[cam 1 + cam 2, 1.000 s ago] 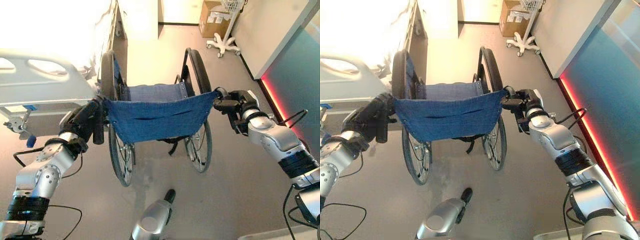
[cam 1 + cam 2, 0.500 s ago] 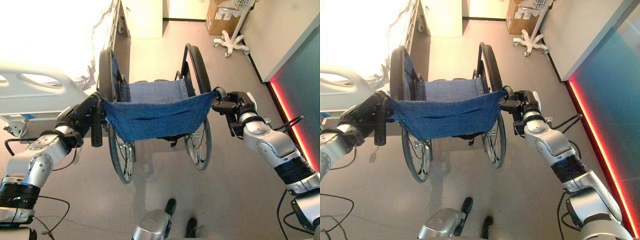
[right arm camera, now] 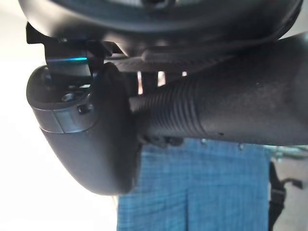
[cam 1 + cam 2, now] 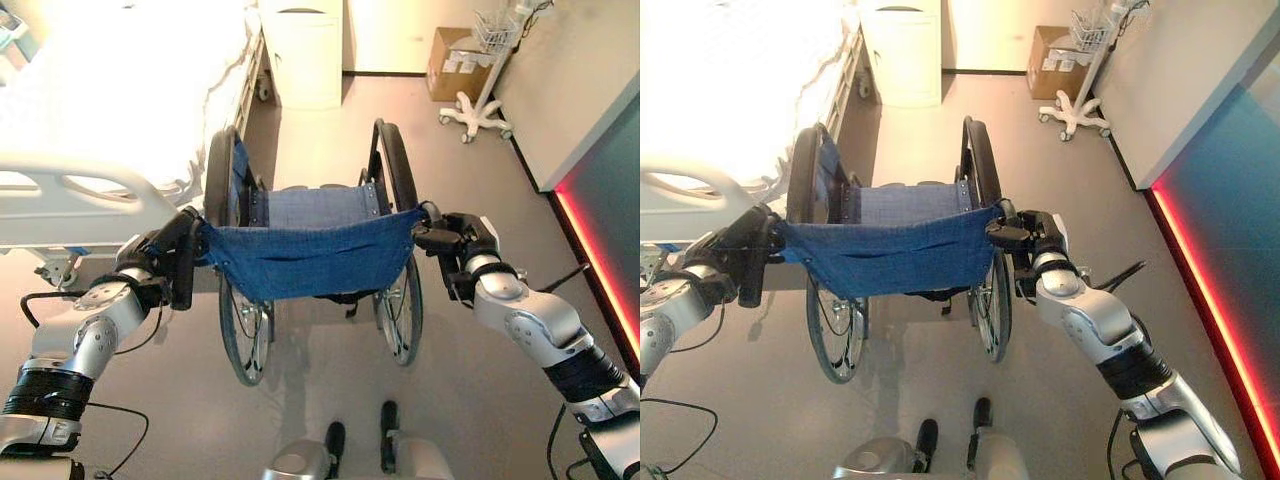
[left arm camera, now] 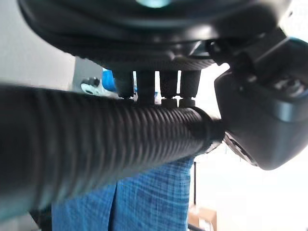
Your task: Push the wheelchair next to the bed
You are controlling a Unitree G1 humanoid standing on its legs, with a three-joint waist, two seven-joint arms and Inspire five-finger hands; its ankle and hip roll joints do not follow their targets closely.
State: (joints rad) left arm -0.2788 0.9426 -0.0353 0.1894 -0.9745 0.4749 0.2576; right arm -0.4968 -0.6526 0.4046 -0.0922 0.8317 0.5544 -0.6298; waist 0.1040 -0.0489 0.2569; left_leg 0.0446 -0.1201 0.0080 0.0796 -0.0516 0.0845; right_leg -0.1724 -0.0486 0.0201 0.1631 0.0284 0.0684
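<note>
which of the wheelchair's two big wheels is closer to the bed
The wheel on the robot's left, beside the left hand. It sits right by the bed; the other wheel faces the open floor.

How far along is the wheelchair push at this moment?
Done: both push handles are gripped, left hand and right hand each curled round a ribbed grip. In hand: the wheelchair stands beside the bed's foot end. Left: rolling it further along the bed, judging by its position.

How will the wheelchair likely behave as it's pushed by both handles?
The wheelchair should roll easily on its large wheels over the smooth floor. Its cloth backrest looks floppy, so force must go through the handles, gripped by the left hand and right hand. Uneven pushing probably swerves it.
</note>
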